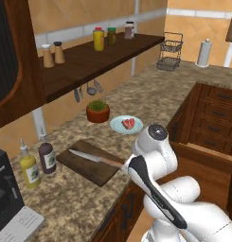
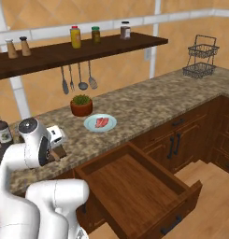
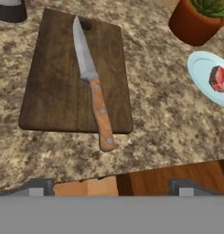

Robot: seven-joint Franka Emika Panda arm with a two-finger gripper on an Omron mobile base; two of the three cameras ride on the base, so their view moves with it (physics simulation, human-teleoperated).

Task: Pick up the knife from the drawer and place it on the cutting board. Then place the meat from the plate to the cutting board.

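Drawer (image 2: 134,186) hangs wide open below the counter (image 1: 150,97). Cutting board (image 3: 77,77) carries the knife (image 3: 93,84), handle end poking past its near edge. Plate (image 1: 126,125) beside it holds the meat (image 1: 129,123). Gripper (image 3: 111,187) hovers above, its 2 fingers spread apart, holding nothing.

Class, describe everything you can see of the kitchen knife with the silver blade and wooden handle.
The kitchen knife with a pointed silver blade and riveted brown wooden handle lies flat along the dark brown rectangular wooden cutting board on the speckled stone counter. The blade rests wholly on the board; the handle's butt end juts past the board's near edge. Nothing else touches the knife.
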